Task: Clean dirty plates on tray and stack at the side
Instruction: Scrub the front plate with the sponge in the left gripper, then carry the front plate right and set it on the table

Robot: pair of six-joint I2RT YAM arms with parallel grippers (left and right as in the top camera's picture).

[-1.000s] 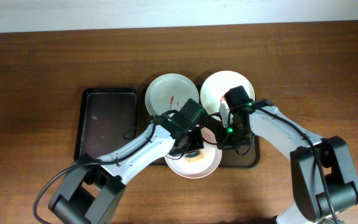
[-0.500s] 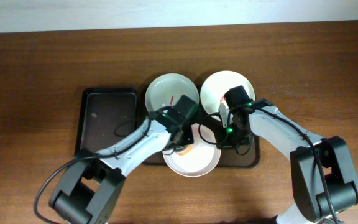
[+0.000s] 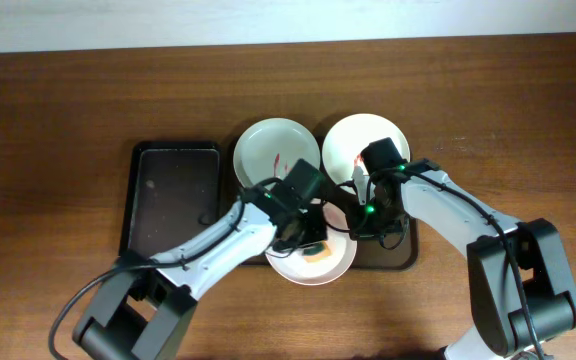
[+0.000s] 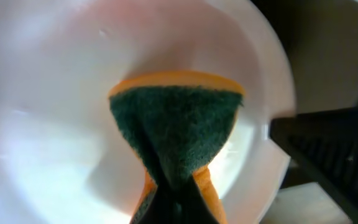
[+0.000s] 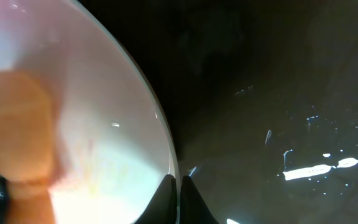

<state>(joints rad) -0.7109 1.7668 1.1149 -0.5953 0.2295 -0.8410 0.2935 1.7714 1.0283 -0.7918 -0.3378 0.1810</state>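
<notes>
The left claw (image 4: pixel 174 200) is clamped on a folded sponge (image 4: pixel 176 127), whose orange face presses into the front plate (image 4: pixel 48 124), so the soft side meets the dirt. The right claw (image 5: pixel 178 194) is pinched together on this plate's right rim, likely to stop it sliding under the rubbing. The front plate lies over the near edge of the tray (image 3: pixel 400 256), where both arms can reach it. Behind it sit a rear-left plate (image 3: pixel 276 150) and a rear-right plate (image 3: pixel 363 140), each with red smears and not yet cleaned by the look of them. A black tray (image 3: pixel 173 190) lies just to the left with no sponge on it. Nothing is stacked on the table (image 3: pixel 68 100) at the side, so I judge this the first plate being scrubbed.
</notes>
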